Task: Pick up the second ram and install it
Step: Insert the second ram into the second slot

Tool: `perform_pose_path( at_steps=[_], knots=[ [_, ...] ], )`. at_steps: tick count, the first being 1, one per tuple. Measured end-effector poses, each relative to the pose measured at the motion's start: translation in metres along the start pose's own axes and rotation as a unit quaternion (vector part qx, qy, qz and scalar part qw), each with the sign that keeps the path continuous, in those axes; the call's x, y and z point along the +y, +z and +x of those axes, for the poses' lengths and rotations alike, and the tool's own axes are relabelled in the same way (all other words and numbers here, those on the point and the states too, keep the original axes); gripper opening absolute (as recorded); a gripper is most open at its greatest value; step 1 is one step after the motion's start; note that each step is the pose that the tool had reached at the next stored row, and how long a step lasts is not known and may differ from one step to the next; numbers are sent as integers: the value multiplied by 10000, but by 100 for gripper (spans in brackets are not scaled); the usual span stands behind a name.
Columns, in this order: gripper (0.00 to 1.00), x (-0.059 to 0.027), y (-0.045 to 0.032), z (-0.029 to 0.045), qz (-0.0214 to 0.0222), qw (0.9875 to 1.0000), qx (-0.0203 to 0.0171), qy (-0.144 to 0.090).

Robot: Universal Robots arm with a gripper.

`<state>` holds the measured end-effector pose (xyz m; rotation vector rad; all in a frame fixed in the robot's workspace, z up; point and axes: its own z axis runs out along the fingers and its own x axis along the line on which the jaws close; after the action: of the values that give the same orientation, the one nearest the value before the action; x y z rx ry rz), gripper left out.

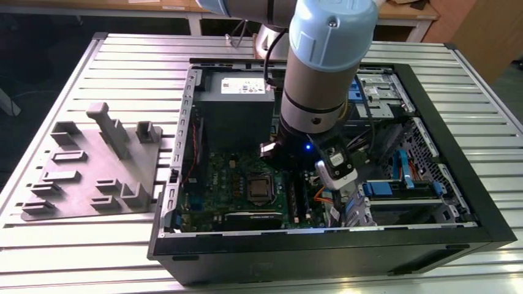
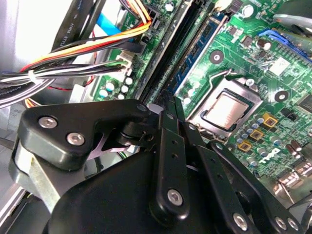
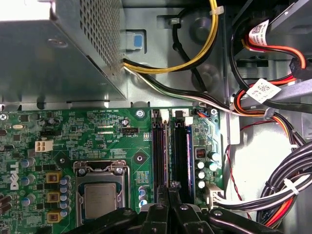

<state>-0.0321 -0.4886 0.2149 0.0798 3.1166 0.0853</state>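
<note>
Inside the open computer case, my claw hangs closed over the motherboard's memory slots; whether it grips the second ram, I cannot tell. I judge seating underway, needing straight alignment.

Slatted metal table, open computer case, grey fixture plate

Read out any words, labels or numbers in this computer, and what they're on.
White lettering on the motherboard: too small to read.
White cable tag: print too small to read.
Label on the power supply: too small to read.
</note>
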Motion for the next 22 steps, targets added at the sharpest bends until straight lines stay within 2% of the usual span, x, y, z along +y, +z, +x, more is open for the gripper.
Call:
perform_pose_path(
  at_steps=[3, 4, 5, 6, 10, 14, 20, 22],
  knots=[
    [9, 0, 3, 1, -2, 10000, 0, 1],
    [15, 0, 2, 1, -2, 10000, 0, 0],
    [15, 0, 2, 0, -1, 10000, 0, 0],
    [22, 0, 2, 0, -1, 10000, 0, 0],
    [22, 2, -25, -1, 0, 10000, 0, 0],
    [22, 8, -144, -3, 1, 10000, -1, 1],
    [22, 21, -374, -8, 2, 10000, -8, 12],
    [22, 22, -397, -9, 1, 10000, -11, 14]
  ],
)
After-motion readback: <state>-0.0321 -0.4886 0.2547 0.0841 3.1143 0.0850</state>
